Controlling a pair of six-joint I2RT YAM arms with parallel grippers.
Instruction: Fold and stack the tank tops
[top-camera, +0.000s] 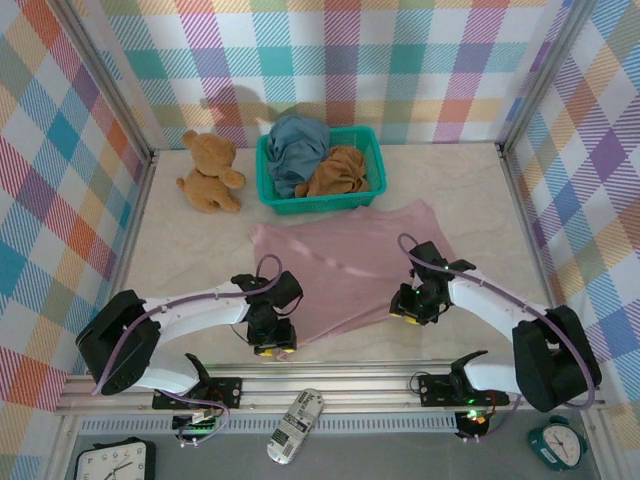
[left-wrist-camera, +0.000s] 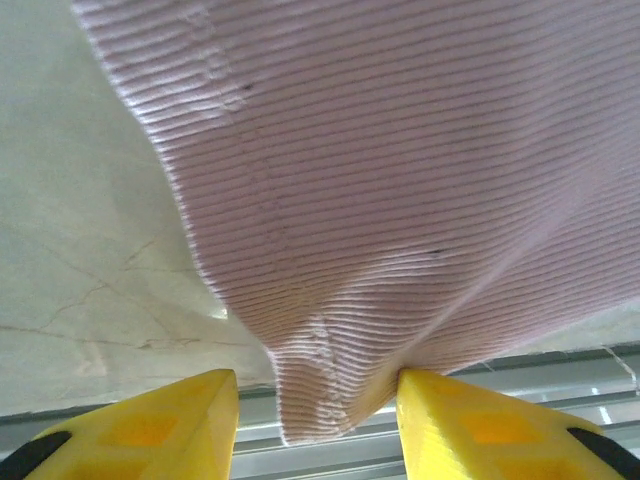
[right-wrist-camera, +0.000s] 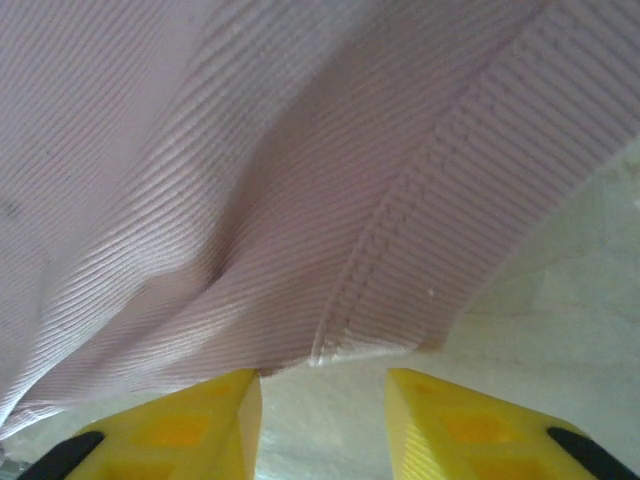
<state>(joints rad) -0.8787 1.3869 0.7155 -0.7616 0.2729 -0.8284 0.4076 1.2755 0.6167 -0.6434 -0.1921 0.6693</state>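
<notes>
pink top (top-camera: 345, 270): lies spread on the desk (top-camera: 190, 260), just on the arm side of the basket (top-camera: 320, 204). One shallow crease runs across the middle. Can't tell whether it's one layer or doubled over.
blue top (top-camera: 297, 148): bunched inside the basket, left half.
ochre top (top-camera: 338, 172): bunched inside the basket, right half, touching the blue one.
teddy bear (top-camera: 210, 172): on the desk left of the basket, apart from it. Not part of the job.
left hand (left-wrist-camera: 315, 378): at the pink top's left corner on the side away from the basket. Fingers are spread; the cloth corner sits in the gap, not pinched.
right hand (right-wrist-camera: 322, 375): at the pink top's right edge on the side away from the basket. Fingers are spread, the stitched hem is just past the tips, and nothing is between them.
handling: thin ribbed knit, so probably light, limp and with no stiffness. Expect it to drape, drag on the desk and bunch if pushed. Not fragile.
where to grip: the stitched hem band at the corners, as it's thicker. Use both hands at matching corners and keep it taut so the fold line stays straight.
progress: early, I'd say. One top is laid out and two are in the basket, unfolded.
risk: a shallow pinch could let the corner slip out mid-lift.
</notes>
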